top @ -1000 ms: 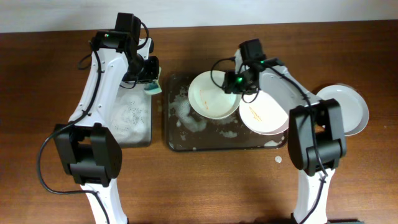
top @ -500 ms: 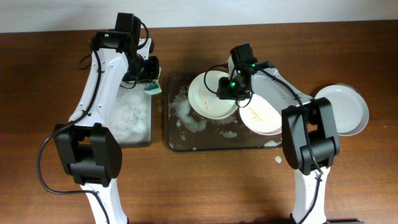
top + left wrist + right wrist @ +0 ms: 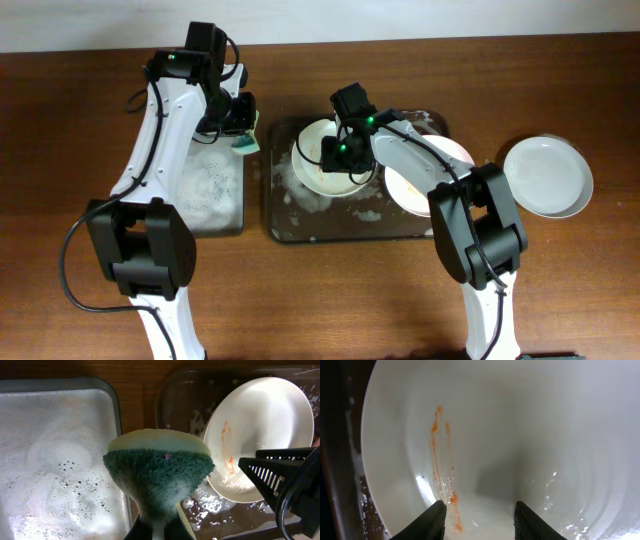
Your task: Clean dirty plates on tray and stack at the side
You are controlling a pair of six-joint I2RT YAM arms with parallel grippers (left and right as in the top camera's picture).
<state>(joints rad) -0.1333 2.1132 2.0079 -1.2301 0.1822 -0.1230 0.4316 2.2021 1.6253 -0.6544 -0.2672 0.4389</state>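
1. A streaked plate lies left in the tray, under the spread right pincer.
2. Beside the tray, a sponge is pinched by the left pincer.
3. Gripping, then scrubbing, is judged next.

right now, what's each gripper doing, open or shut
Left gripper: closed on the sponge.
Right gripper: open, fingers apart over the stained plate, holding nothing.
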